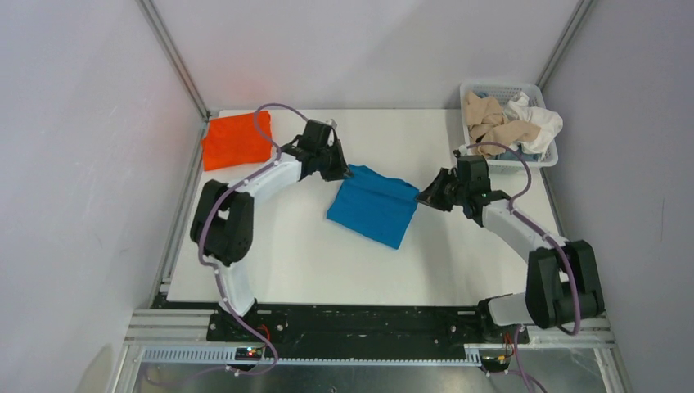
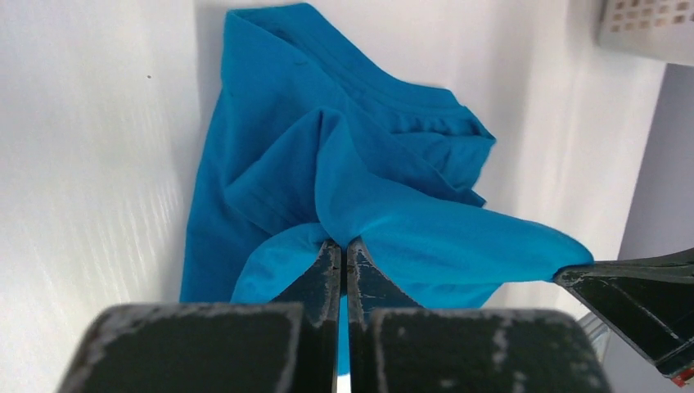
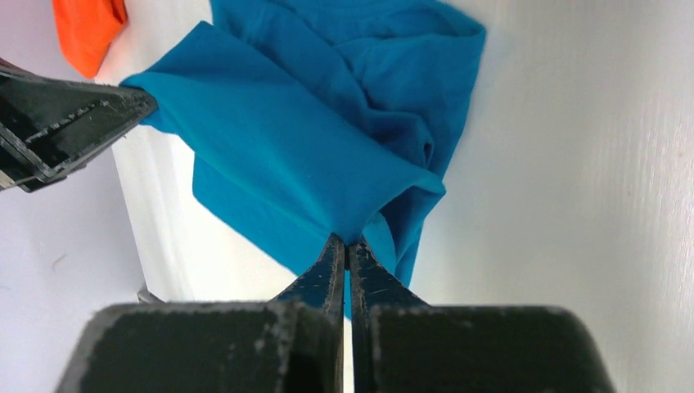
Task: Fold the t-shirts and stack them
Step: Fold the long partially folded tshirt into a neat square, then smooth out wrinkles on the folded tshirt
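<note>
A bright blue t-shirt [image 1: 372,205] lies half folded at the middle of the white table. My left gripper [image 1: 347,172] is shut on its far left corner, seen in the left wrist view [image 2: 344,242]. My right gripper [image 1: 421,196] is shut on its far right corner, seen in the right wrist view [image 3: 345,239]. The held edge [image 2: 458,237] is stretched between the two grippers, lifted off the table, with the rest of the shirt [image 3: 368,74] resting below. A folded orange t-shirt [image 1: 236,140] lies at the far left. Beige [image 1: 491,121] and white [image 1: 536,119] t-shirts sit in the basket.
A white plastic lattice basket [image 1: 547,157] stands at the far right corner of the table [image 1: 311,262]. Metal frame posts and grey walls enclose the table on three sides. The orange shirt also shows in the right wrist view [image 3: 86,29].
</note>
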Robot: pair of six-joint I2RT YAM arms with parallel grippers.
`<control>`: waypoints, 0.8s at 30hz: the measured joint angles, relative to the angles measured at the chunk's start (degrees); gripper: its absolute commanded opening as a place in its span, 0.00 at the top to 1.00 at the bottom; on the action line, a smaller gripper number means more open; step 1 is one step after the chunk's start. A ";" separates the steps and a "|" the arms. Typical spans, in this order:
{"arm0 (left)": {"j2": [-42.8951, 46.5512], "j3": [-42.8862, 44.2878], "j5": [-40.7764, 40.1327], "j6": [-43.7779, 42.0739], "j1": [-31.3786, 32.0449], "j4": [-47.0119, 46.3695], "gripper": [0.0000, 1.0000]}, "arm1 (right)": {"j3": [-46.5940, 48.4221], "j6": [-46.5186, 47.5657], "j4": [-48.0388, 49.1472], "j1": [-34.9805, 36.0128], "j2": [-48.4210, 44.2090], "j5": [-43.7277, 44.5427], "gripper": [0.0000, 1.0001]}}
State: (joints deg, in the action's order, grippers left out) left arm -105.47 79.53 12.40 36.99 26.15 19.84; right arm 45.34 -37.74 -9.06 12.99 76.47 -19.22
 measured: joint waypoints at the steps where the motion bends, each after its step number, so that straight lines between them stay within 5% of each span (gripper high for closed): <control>1: -1.22 0.50 0.28 0.00 -0.28 0.00 1.00 | 0.28 0.00 0.83 -0.44 1.62 -0.22 1.00; 3: -3.52 1.46 1.03 0.00 -0.90 0.00 0.94 | 0.94 0.07 2.73 -1.33 4.96 -1.05 0.98; 5: -5.92 2.86 1.97 0.02 -1.53 0.09 0.76 | 1.70 0.17 4.50 -2.16 8.04 -2.12 0.88; 8: -9.14 5.27 2.89 -0.26 -2.43 0.13 0.53 | 3.76 0.79 6.38 -3.08 12.63 -3.08 0.55; 11: -10.95 7.39 2.84 -0.96 -3.39 0.15 0.10 | 7.08 2.64 6.29 -3.82 16.41 -3.67 0.22; 12: -11.02 7.74 2.84 -1.07 -3.58 0.22 0.05 | 8.28 2.84 6.05 -3.91 17.33 -3.76 0.10; 14: -10.91 8.48 2.60 -1.07 -3.96 0.09 0.01 | 10.91 4.59 4.85 -4.00 18.16 -3.56 0.02; 24: -5.38 8.17 5.07 -1.49 -1.75 -0.31 0.00 | 12.50 7.17 -3.08 2.21 10.49 2.03 0.01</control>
State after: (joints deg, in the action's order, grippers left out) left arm -110.85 87.70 17.47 35.51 24.40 19.53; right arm 57.84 -30.57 -12.14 15.20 86.96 -17.19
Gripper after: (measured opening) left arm 0.995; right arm 0.993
